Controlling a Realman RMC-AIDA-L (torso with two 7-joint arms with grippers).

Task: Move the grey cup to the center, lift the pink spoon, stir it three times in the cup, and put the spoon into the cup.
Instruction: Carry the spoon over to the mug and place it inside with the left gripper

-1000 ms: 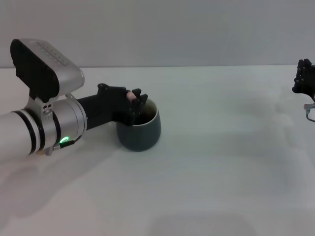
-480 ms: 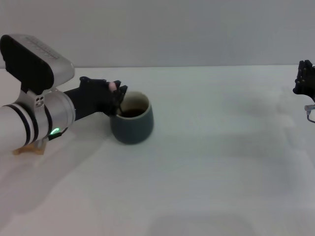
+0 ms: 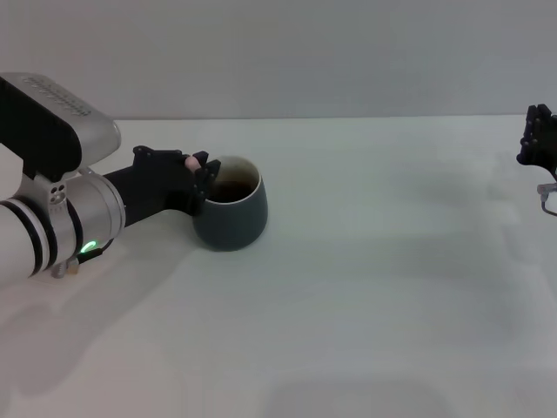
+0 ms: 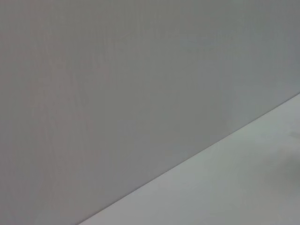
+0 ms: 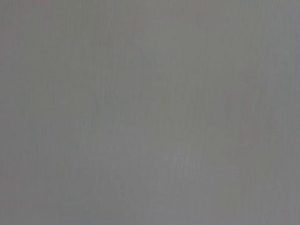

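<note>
In the head view the grey cup [image 3: 232, 218] stands upright on the white table [image 3: 365, 287], left of the middle. It is dark blue-grey with a white rim and looks dark inside. My left gripper [image 3: 198, 171] is at the cup's left rim, shut on the pink spoon [image 3: 191, 162]. Only a small pink bit of the spoon's handle shows between the fingers; its bowl is hidden. My right gripper [image 3: 538, 139] is parked at the far right edge, away from the cup. Neither wrist view shows the cup or the spoon.
A sliver of a tan block [image 3: 68, 269] shows under my left arm at the left edge. The left wrist view shows only the grey wall and a strip of table [image 4: 253, 187]. The right wrist view shows plain grey.
My left arm has drawn back to the left with the spoon. The cup has shifted left and a little farther back. The right arm has not moved.
</note>
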